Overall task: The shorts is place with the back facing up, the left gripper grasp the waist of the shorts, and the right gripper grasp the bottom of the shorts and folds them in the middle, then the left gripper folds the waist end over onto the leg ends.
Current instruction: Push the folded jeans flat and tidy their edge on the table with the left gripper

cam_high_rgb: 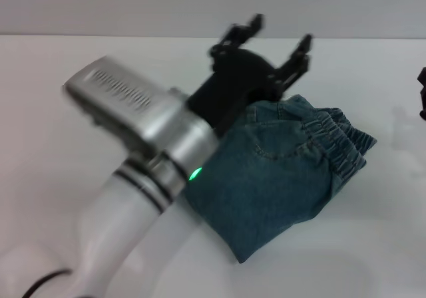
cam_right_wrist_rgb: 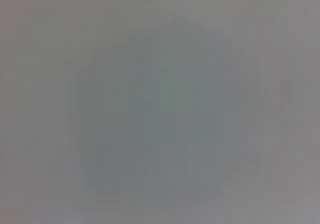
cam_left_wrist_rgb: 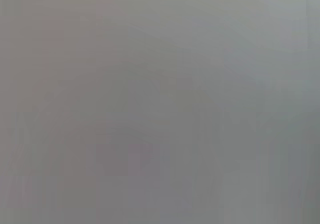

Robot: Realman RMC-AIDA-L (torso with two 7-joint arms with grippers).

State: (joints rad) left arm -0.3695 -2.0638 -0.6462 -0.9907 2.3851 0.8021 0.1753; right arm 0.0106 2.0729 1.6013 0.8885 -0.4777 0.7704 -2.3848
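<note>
— Nearest the head camera is the left arm (cam_high_rgb: 133,151), silver and white, coming up from the lower left with a small green light (cam_high_rgb: 195,174) on its wrist ring. What's beyond it?

— One pair of denim shorts (cam_high_rgb: 283,171), folded into a compact bundle on the white desk (cam_high_rgb: 60,65). The elastic waistband (cam_high_rgb: 339,142) lies at the bundle's right side, gathered in ridges, and a back pocket seam shows on top.

— And the left gripper (cam_high_rgb: 273,42)?

— It sits at the far edge of the shorts, high above the cloth. Its jaws are spread wide, two black fingers (cam_high_rgb: 299,55) well apart, nothing between them.

— Any writing? A brand on the denim?

— None that I can read. The silver arm segment has a row of raised ribs, but whether they form letters I cannot tell.

— The right gripper (cam_high_rgb: 422,95)?

— Only a dark sliver at the right edge of the head view, well apart from the shorts. Whether its jaws are spread or pressed together, I cannot tell.

— The wrist views?

— Both show only blank grey; nothing can be made out in them.
</note>
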